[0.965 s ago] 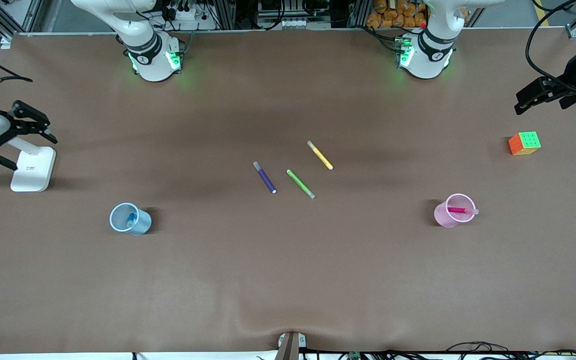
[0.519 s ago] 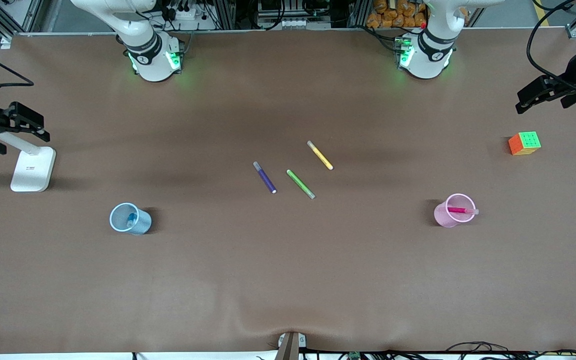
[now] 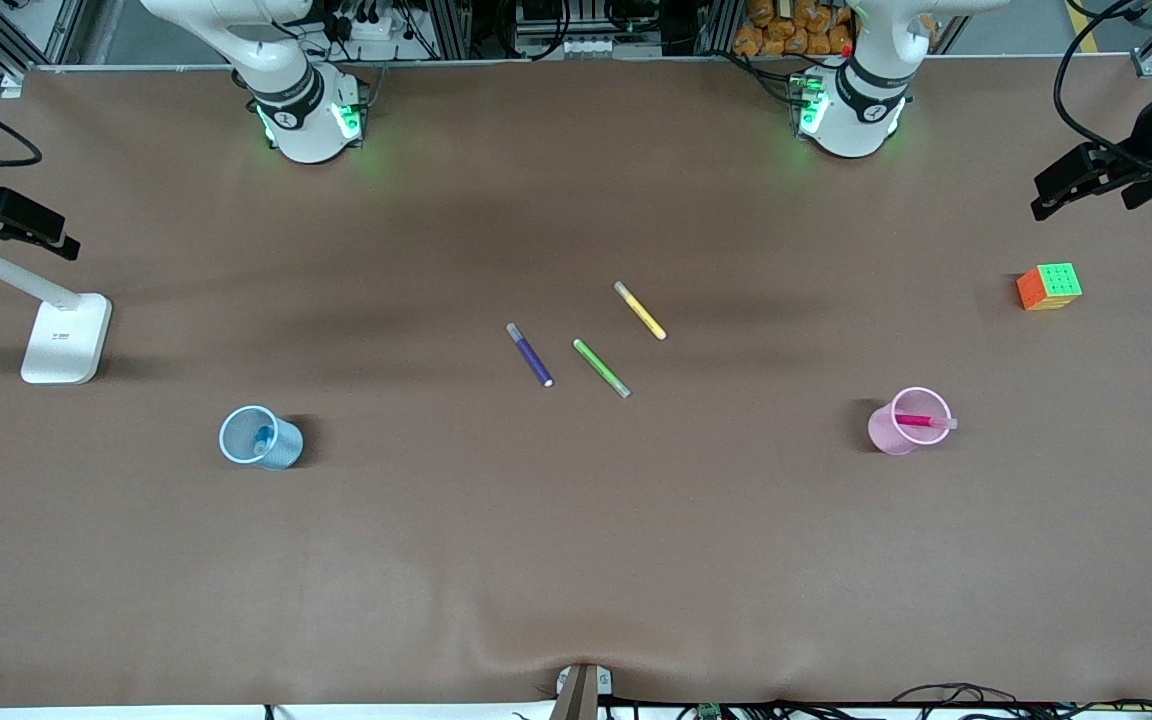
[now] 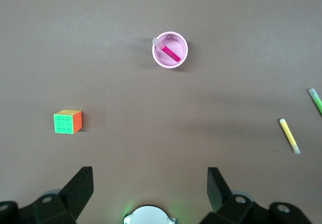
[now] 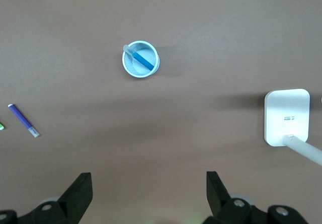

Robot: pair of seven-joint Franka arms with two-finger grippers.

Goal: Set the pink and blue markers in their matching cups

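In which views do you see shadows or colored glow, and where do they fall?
Front view: green glow on the table around both arm bases; soft dark bands cross its middle; the blue cup and pink cup each cast a small shadow. Left wrist view: a faint shadow beside the pink cup. Right wrist view: a faint shadow beside the blue cup.

I see the brown counter point(image 3: 576, 560) evenly and softly lit from overhead, with no glare on its matte surface. Broad dim bands of shade lie across its middle, around the purple marker point(image 3: 530, 355), green marker point(image 3: 602, 368) and yellow marker point(image 3: 640, 310). The blue cup point(image 3: 261, 438) throws a short shadow toward the left arm's end; the pink cup point(image 3: 908, 421) throws one toward the right arm's end. Green glow spills onto the counter from both arm bases. In both wrist views my picture is dimmer and greyer but sharp; each hand's fingers point(image 4: 75, 191) point(image 5: 76, 193) show as dark silhouettes.
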